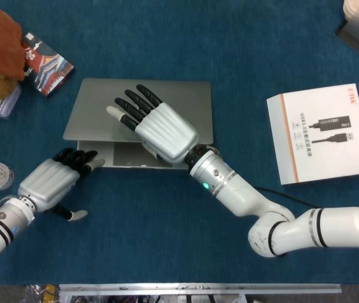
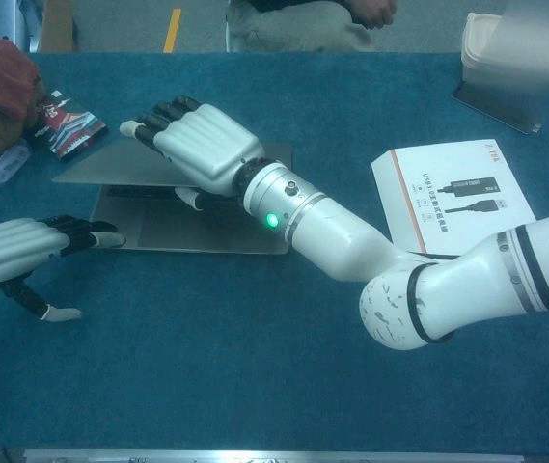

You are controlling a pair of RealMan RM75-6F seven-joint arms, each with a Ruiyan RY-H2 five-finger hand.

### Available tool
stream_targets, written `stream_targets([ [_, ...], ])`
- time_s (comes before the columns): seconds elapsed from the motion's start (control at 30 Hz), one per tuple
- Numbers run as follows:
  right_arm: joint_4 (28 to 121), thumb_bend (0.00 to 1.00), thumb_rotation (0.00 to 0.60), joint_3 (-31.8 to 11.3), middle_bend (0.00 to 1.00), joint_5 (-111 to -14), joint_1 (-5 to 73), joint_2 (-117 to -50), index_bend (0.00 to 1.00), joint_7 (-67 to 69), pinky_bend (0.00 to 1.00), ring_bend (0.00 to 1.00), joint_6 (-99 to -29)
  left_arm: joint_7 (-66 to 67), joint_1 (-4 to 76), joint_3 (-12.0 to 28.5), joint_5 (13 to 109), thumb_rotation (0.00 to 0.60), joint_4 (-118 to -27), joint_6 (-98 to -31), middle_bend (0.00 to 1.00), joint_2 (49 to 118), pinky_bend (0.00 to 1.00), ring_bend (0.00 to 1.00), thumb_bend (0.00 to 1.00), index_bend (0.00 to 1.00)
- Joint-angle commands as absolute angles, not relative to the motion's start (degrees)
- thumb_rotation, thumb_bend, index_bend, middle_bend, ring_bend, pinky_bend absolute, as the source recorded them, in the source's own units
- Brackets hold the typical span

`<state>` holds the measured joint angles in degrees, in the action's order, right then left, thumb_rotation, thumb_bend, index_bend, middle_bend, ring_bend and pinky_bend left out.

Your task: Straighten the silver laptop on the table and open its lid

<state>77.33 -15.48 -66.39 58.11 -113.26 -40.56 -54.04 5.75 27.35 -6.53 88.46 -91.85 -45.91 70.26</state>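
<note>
Trouble could come if the right hand (image 1: 160,129), fingers spread on the half-lifted lid with its thumb under the edge, slips and drops the silver laptop (image 1: 185,95) lid onto the spread left hand (image 1: 50,180) at the base's corner on the worktop (image 1: 166,252).
</note>
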Motion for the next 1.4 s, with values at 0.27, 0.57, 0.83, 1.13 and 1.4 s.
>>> stream_targets([
  [0.27, 77.3, 0.39, 0.6, -15.8, 0.1, -66.1, 58.0, -111.9, 0.02, -40.2, 0.08, 0.0, -55.0, 6.8, 27.2, -7.7, 88.4, 0.398, -92.0, -47.3, 0.0, 70.2, 0.0, 0.0, 0.2, 0.03],
  [0.57, 77.7, 0.39, 0.6, -17.2, 0.1, -65.3, 57.8, -109.0, 0.02, -39.8, 0.08, 0.01, -56.0, 7.1, 27.3, -8.4, 88.3, 0.401, -92.1, -47.8, 0.0, 70.2, 0.0, 0.0, 0.2, 0.03],
  [0.83, 75.9, 0.39, 0.6, -19.2, 0.1, -64.0, 58.5, -107.2, 0.02, -39.0, 0.08, 0.01, -56.3, 7.6, 27.5, -8.7, 87.9, 0.401, -92.5, -48.2, 0.0, 70.2, 0.0, 0.0, 0.2, 0.03],
  [1.13, 72.9, 0.39, 0.6, -20.9, 0.1, -62.7, 59.7, -106.1, 0.02, -38.0, 0.08, 0.01, -56.3, 8.4, 27.7, -8.9, 87.5, 0.396, -92.9, -48.3, 0.0, 70.3, 0.0, 0.0, 0.2, 0.03],
  [1.4, 69.4, 0.39, 0.6, -22.3, 0.1, -60.8, 61.0, -105.1, 0.02, -37.8, 0.08, 0.01, -55.9, 8.9, 27.7, -9.1, 86.9, 0.397, -93.0, -48.4, 0.0, 70.3, 0.0, 0.0, 0.2, 0.03],
])
